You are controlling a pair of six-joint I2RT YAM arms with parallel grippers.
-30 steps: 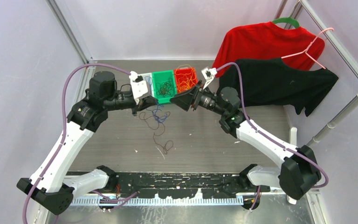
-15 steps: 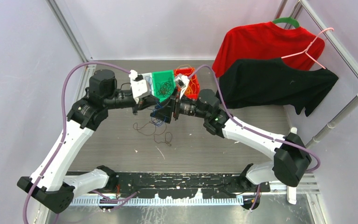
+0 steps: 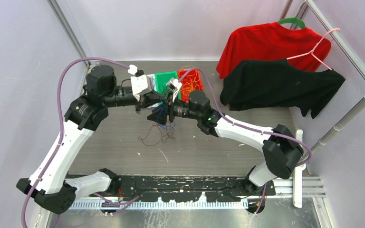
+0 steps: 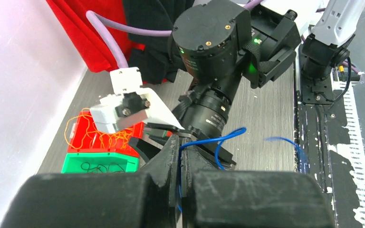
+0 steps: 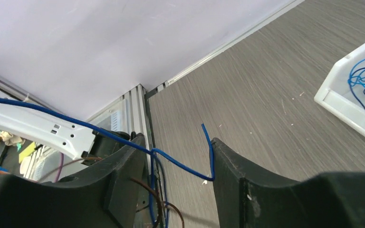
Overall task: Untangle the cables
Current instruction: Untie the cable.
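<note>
**A:** Where do we find the cables?

**B:** The loose tangle point(image 3: 158, 135) is over the surface point(image 3: 209, 154), at 6 o'clock from where our two arms meet. More strands fill the green bin point(image 3: 164, 79) and red bin point(image 3: 192, 80) at 12 o'clock.

**A:** And our jaws?

**B:** Our left jaws are clenched on the blue cable point(image 4: 221, 138). Our right jaws stand released, with that cable crossing the gap and touching one finger point(image 5: 228, 166).
</note>
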